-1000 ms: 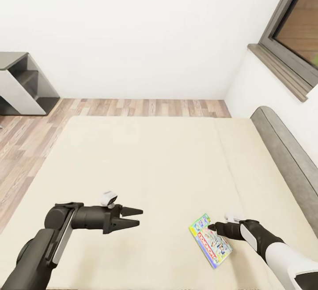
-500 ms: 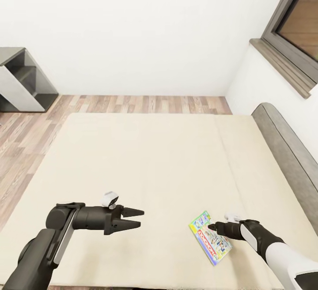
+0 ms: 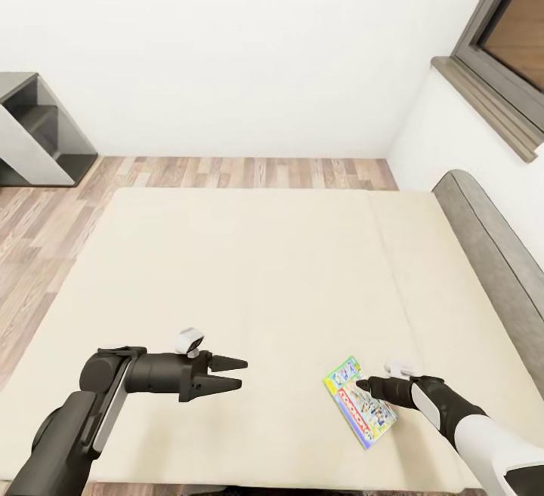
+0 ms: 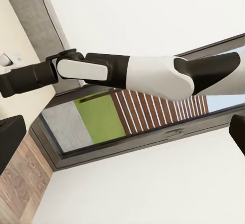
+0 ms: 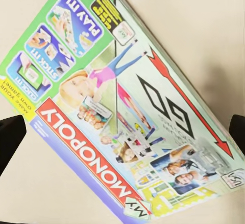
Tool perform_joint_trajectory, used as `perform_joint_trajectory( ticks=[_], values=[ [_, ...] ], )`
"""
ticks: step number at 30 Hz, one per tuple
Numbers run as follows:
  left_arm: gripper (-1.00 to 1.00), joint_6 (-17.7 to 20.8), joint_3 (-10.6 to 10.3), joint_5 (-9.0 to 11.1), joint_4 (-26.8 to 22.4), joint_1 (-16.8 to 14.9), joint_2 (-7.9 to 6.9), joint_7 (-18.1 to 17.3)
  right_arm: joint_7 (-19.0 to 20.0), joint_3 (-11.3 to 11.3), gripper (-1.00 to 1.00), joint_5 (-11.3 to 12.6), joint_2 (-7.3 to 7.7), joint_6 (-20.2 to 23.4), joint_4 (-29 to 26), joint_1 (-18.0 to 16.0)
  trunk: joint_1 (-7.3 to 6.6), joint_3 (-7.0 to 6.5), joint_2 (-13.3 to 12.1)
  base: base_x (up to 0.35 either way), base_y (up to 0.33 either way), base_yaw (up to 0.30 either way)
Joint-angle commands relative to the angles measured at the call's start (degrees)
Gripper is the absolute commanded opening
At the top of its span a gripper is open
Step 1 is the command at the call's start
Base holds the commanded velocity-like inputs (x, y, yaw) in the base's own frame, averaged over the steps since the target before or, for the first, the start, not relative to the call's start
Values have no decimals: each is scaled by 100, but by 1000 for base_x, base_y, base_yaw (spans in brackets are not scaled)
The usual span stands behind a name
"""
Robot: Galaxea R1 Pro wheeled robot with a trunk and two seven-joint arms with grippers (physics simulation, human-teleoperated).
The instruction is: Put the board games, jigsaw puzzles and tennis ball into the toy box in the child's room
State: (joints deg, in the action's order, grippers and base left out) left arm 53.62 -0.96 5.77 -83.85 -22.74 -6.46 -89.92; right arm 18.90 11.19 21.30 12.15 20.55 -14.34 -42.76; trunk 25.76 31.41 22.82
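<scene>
While the right gripper [image 3: 361,386] hangs over the green-edged board game [image 3: 360,401], the step in hand reads as the pick-up of a game off the bed [image 3: 249,277]. The box lies flat on the beige mattress near the robot's side of it, toward the grey headboard [image 3: 491,262], one corner pointing away from the robot.

Right wrist view: the board game's printed lid with its red banner [image 5: 89,155] lies between the two dark fingertips [image 5: 10,137], which sit at opposite edges of the picture — jaws spread wide, nothing held. Whether the tips touch the lid or hang just above it cannot be told; in the head view they overlap the box's far-right edge.

Left gripper [image 3: 233,374]: fingers spread wide, empty, pointing across the mattress toward the right arm, well apart from the box. Its wrist camera looks at the right arm [image 4: 127,73] against the grey-framed window [image 4: 117,127].

Judgement — grasp not yet made. The box is flat and wide, so a top-down pinch will not span it; the next move likely calls for getting a finger under one edge or closing across the thin side, then lifting level. Risk: the box slides on the mattress or tilts out of a shallow edge grip. Carrying it to the toy box comes after.
</scene>
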Motion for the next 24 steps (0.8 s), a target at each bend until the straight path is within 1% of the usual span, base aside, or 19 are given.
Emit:
perform_joint_trajectory(
  ticks=[1,7,24],
  values=[
    [100,61,-13,14,-1,-3,-2,-8,0,41,100,53,6,-24,-8,0,3,17,9,0,0,0],
    [100,61,-11,5,1,2,-3,-8,0,47,100,58,7,-226,0,4,3,72,9,0,0,0],
    [100,61,-12,-5,1,-3,-8,-8,0,43,100,64,29,-271,1,4,3,229,9,0,0,0]
  ],
)
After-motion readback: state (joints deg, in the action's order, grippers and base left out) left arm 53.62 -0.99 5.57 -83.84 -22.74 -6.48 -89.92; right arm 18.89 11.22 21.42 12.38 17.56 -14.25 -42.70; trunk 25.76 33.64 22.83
